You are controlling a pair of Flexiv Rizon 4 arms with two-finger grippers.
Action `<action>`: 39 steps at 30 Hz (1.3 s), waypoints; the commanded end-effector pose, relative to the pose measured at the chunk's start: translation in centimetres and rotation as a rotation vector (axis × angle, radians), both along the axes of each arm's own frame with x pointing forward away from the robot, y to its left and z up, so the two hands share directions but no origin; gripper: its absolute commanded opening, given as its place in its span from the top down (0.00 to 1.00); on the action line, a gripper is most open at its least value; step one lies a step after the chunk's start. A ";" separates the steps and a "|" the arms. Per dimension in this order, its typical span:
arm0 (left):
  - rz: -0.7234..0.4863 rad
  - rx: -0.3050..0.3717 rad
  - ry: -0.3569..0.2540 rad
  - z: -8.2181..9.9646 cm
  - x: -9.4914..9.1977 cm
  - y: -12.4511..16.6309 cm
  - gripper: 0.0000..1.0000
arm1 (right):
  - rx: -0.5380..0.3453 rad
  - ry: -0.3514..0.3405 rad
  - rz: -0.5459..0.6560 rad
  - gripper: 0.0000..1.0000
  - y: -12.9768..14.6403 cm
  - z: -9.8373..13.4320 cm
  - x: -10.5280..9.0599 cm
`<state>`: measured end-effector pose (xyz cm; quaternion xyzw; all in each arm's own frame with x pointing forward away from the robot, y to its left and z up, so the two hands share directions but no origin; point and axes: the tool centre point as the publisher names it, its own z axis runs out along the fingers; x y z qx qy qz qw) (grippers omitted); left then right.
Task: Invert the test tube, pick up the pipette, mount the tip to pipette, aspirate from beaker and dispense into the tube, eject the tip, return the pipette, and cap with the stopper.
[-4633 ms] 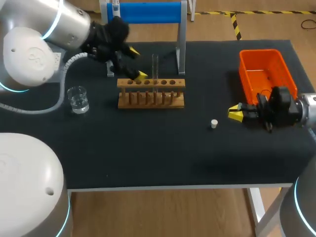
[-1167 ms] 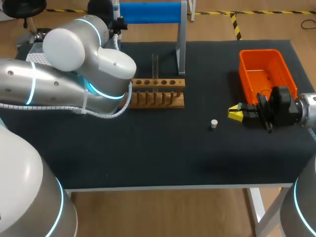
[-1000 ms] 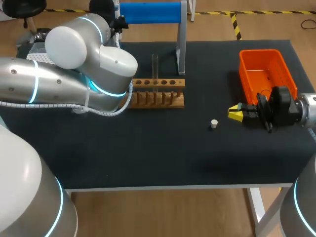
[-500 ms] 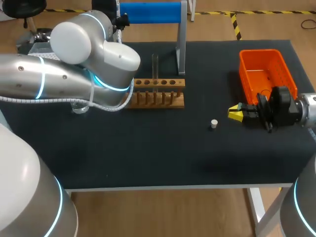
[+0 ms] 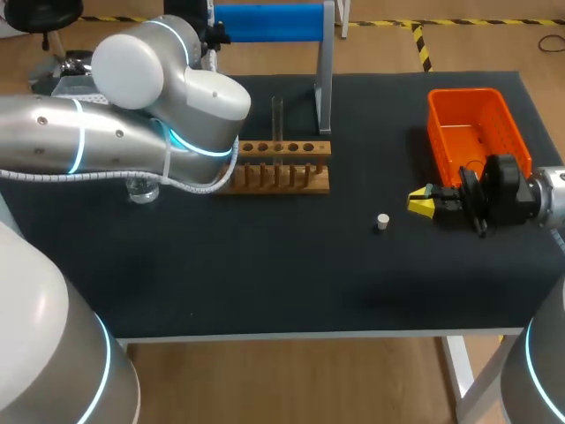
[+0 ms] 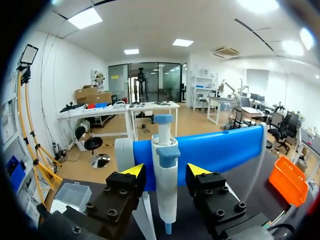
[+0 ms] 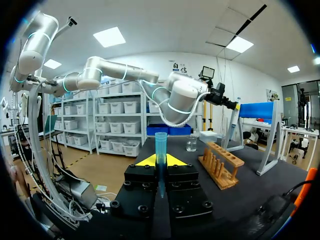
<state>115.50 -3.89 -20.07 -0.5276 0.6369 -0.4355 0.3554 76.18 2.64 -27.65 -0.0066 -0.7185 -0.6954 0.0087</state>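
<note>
Pipette (image 6: 163,155), hanging upright on the blue stand (image 6: 225,147) at the table's far left, sits between the left gripper's (image 6: 166,170) partly closed fingers; the right gripper (image 7: 160,160), at the right, pinches a blue tip (image 7: 160,142).

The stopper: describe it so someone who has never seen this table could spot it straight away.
On the black table, look between the wooden rack in the middle and the orange bin at the right. The stopper lies alone on the bare surface, just ahead of the right tool. It is a tiny white plug, far smaller than anything near it.
</note>
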 end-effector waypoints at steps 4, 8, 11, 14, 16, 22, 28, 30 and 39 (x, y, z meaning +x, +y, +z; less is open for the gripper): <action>0.005 0.000 0.001 -0.5 0.8 0.0 0.51 | 0.000 -0.001 -0.001 1.00 0.0 0.0 -0.1; 0.007 -0.001 0.001 -0.6 1.0 0.0 0.51 | 0.000 -0.001 -0.001 1.00 0.0 0.0 -0.1; 0.010 -0.004 0.002 -0.7 1.1 0.0 0.51 | 0.000 -0.001 -0.001 1.00 0.0 0.0 -0.1; 0.012 -0.005 0.003 -0.8 1.3 0.0 0.51 | 0.000 -0.001 -0.001 1.00 0.0 0.0 -0.1; 0.015 -0.005 0.005 -0.9 1.5 0.0 0.51 | 0.000 -0.001 -0.001 1.00 0.0 0.0 -0.1; 0.020 -0.008 0.007 -1.1 1.6 0.0 0.51 | 0.000 -0.001 -0.001 1.00 0.0 0.0 -0.1; 0.024 -0.010 0.007 -1.2 1.6 0.0 0.51 | 0.000 -0.001 -0.001 1.00 0.0 0.0 -0.1; 0.026 -0.008 0.008 -1.2 1.5 0.0 0.44 | 0.000 -0.001 -0.001 1.00 0.0 0.0 -0.1; 0.040 -0.003 0.004 -1.1 1.1 0.0 0.31 | 0.000 -0.001 -0.001 1.00 0.0 0.0 -0.1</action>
